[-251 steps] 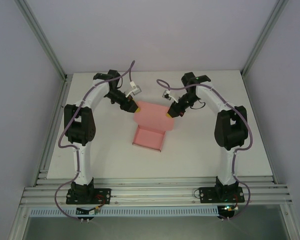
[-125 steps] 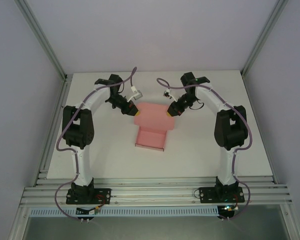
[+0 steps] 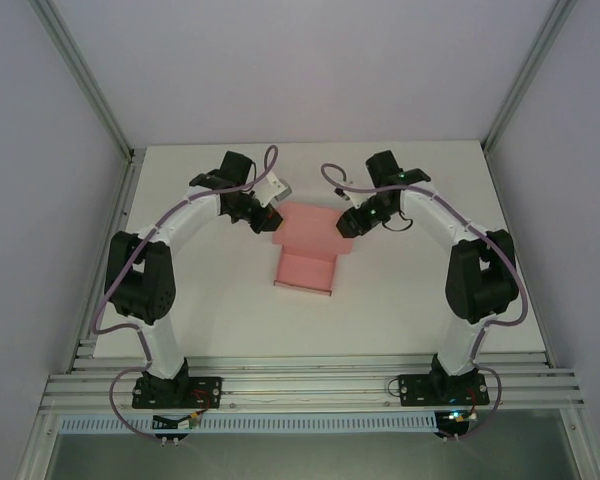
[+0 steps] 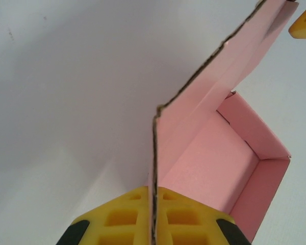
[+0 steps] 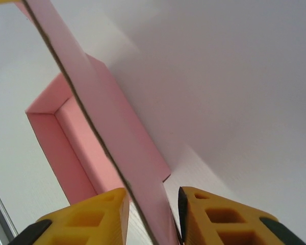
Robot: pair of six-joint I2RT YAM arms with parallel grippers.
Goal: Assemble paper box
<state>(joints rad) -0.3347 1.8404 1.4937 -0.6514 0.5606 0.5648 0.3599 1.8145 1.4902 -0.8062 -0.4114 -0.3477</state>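
Left wrist: the left fingers (image 4: 122, 220) are pinching the paper box (image 4: 219, 168) by its lid edge. I judge that folding the lid squarely over the tray needs both sides moving together.

Right wrist: the right fingers (image 5: 94, 214) are straddling the lid, narrowly apart, not gripping.

Overhead: the paper box is sitting mid-bench (image 3: 380, 310), with white walls (image 3: 280, 70) enclosing it.
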